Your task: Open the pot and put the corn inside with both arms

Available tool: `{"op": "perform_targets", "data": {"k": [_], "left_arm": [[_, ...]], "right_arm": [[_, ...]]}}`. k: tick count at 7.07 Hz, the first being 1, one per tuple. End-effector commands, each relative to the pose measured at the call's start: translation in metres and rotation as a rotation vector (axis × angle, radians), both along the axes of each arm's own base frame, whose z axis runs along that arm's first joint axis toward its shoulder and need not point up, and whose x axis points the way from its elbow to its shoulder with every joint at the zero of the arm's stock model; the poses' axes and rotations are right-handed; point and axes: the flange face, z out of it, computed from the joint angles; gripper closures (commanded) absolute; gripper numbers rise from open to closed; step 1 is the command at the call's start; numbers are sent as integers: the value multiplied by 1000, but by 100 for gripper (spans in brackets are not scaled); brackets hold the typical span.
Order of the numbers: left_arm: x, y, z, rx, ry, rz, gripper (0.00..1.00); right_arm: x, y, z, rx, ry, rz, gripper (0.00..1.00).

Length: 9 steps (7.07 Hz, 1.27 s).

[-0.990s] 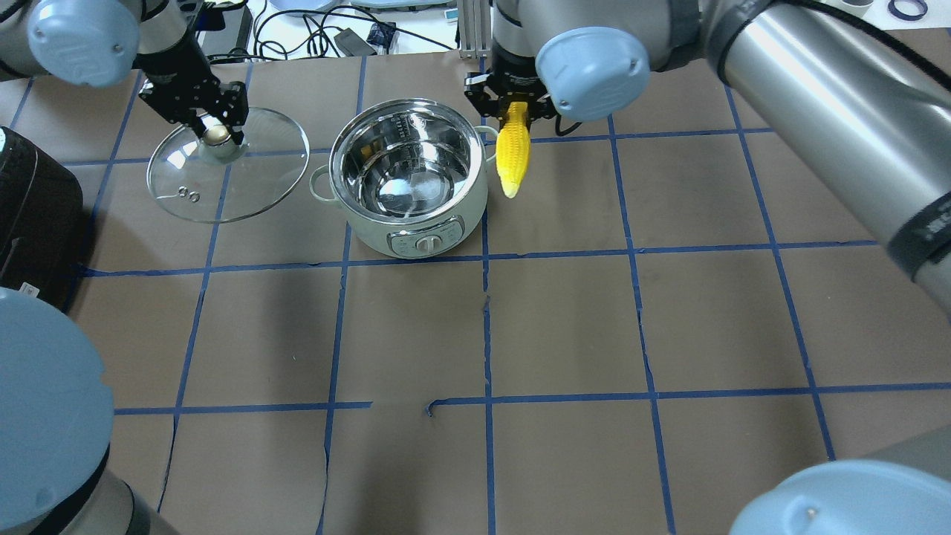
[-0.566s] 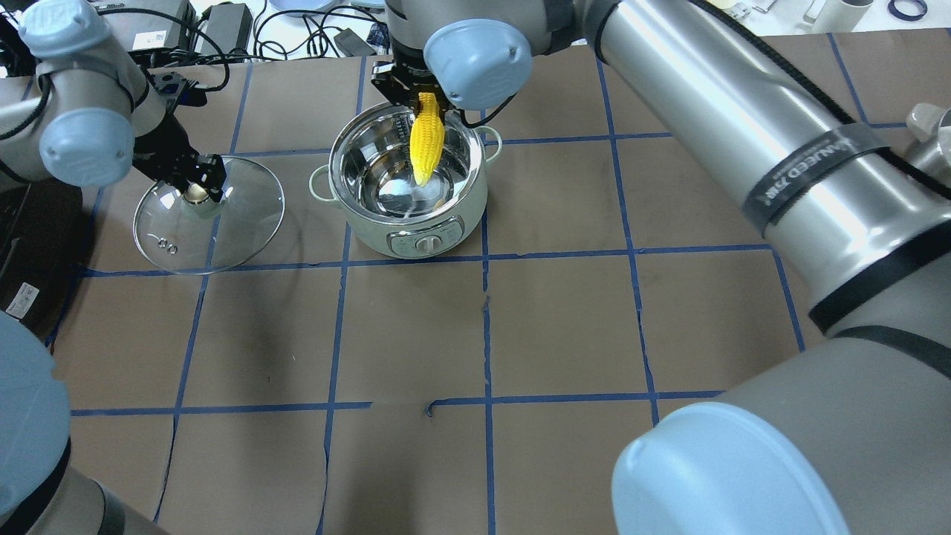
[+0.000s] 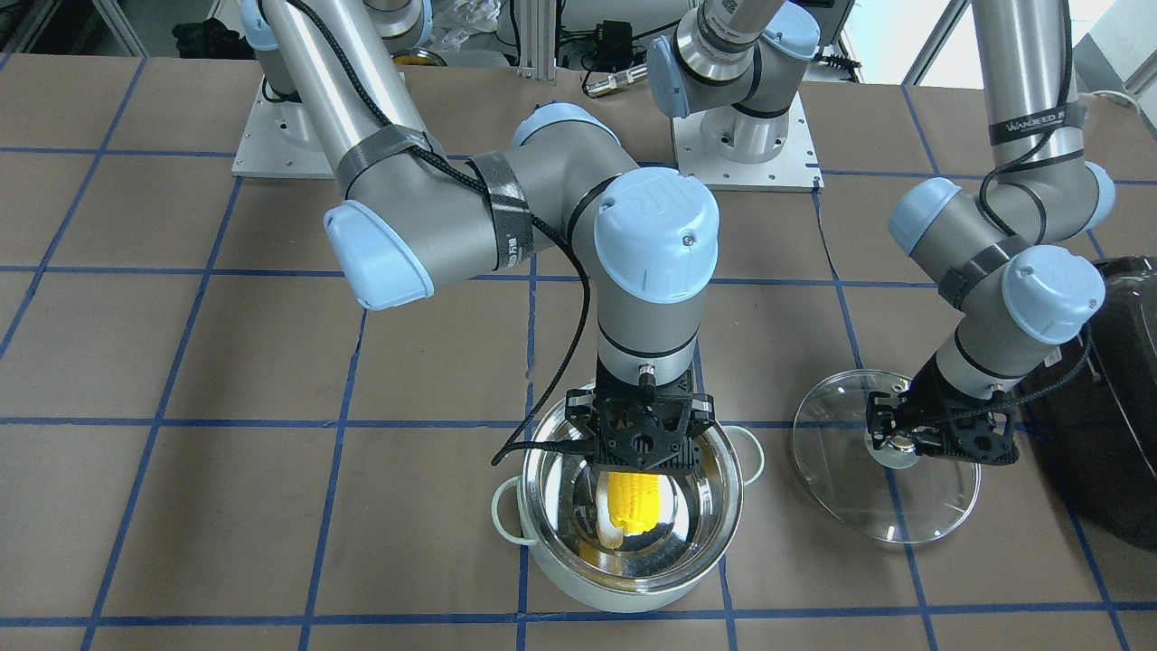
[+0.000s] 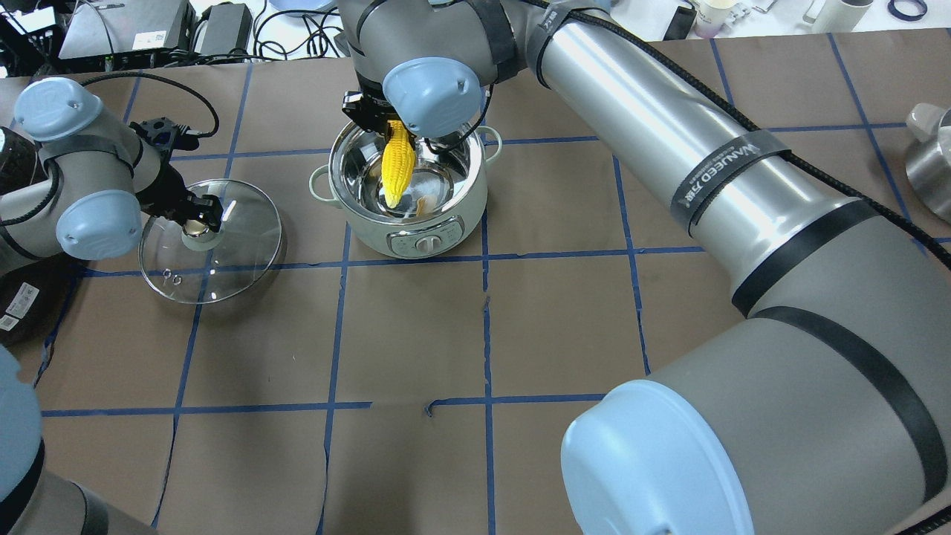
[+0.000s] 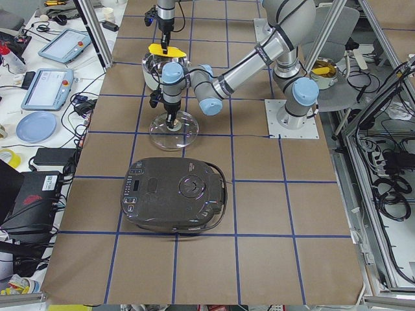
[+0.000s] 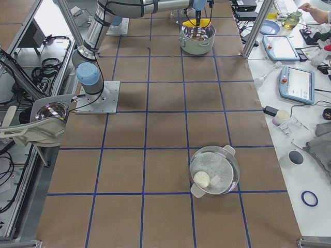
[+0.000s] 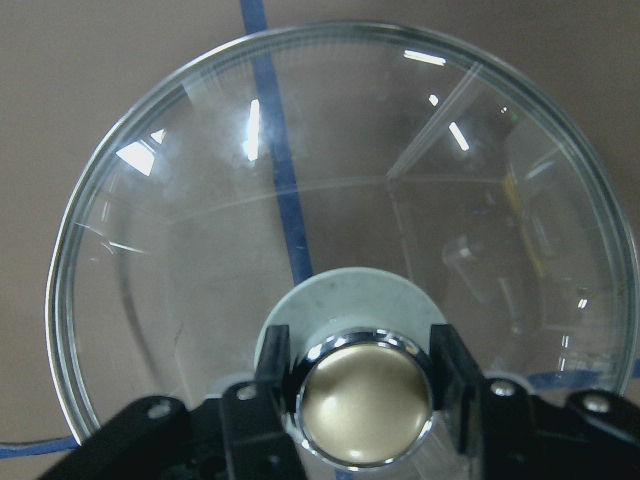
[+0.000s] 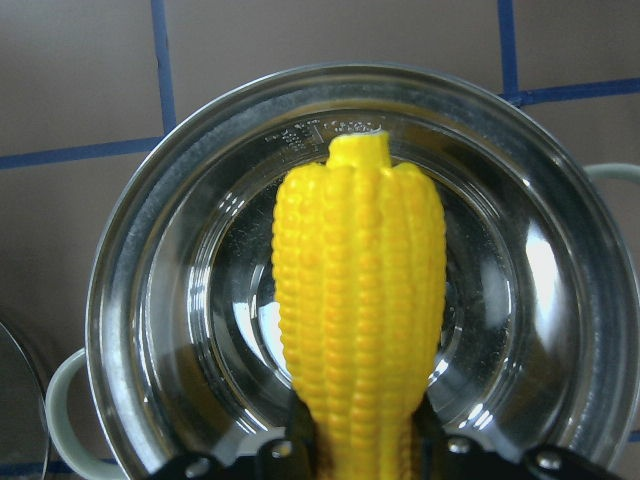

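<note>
The pot (image 4: 371, 232) stands open at the far middle of the table, its steel inside bare. My right gripper (image 3: 635, 472) is shut on the thick end of the yellow corn (image 4: 397, 165) and holds it level, above the pot's rim (image 3: 719, 493). The right wrist view shows the corn (image 8: 360, 330) centred over the pot's bottom (image 8: 480, 300). My left gripper (image 4: 199, 221) is shut on the beige knob (image 7: 366, 402) of the glass lid (image 4: 238, 249), to the pot's left and low at the table. I cannot tell whether the lid rests on it.
A large dark grey appliance (image 5: 175, 194) (image 3: 1116, 425) stands at the table's left end, close behind my left arm. A second steel pot (image 6: 214, 170) with something pale inside stands towards the right end. Cables and tablets lie beyond the far edge.
My right gripper has carried the corn left from beside the pot to over it and lowered it a little. My left gripper has moved the lid left, nearer the robot and lower.
</note>
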Motion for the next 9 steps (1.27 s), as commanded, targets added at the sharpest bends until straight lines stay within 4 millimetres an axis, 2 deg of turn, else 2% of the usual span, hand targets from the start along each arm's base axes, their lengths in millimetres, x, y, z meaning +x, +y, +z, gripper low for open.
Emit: {"op": "perform_targets", "data": {"k": [1, 2, 3, 4, 5, 6, 7, 8, 9], "left_arm": [[2, 1, -2, 0, 2, -1, 14], [3, 0, 0, 0, -6, 0, 0], [4, -2, 8, -3, -14, -4, 0], [2, -2, 23, 14, -9, -8, 0], [-6, 4, 51, 60, 17, -12, 0], [-15, 13, 92, 88, 28, -20, 0], [-24, 21, 135, 76, 24, -31, 0], [-55, 32, 176, 41, 21, -70, 0], [-85, 39, 218, -33, -1, -107, 0]], "right_arm": [[3, -2, -11, 0, -3, -9, 55], [2, 0, -19, 7, -4, -32, 40], [1, 2, -33, -23, -21, -31, 29], [0, 3, -39, -39, -28, -33, 7], [0, 4, -35, -44, -32, -31, 0], [-1, 4, -29, -49, -36, -37, 0], [-4, 6, -8, -69, -43, -24, 0], [-17, 7, 13, -64, -31, -10, 0], [-53, 5, 39, -30, 8, 42, 0]]}}
